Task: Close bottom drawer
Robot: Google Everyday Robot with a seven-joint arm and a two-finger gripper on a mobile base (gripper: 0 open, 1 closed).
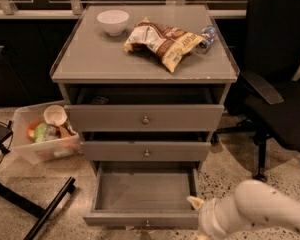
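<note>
The bottom drawer (142, 190) of the grey cabinet (145, 66) is pulled far out, and its plain grey interior is empty. Its short front (115, 219) faces me, with a small round knob (147, 223) at the lower edge of the view. The middle drawer (146, 151) and the top drawer (142, 118) each stand slightly out. My gripper (195, 203) is low in the view at the drawer's right front corner. It is mostly hidden by my white arm (255, 211), which comes in from the bottom right.
On the cabinet top are a white bowl (113, 21), a chip bag (162, 41) and a plastic bottle (206, 36). A clear bin (42, 136) of items sits on the floor at left, with a black stand leg (45, 211) in front. A black office chair (277, 84) stands at right.
</note>
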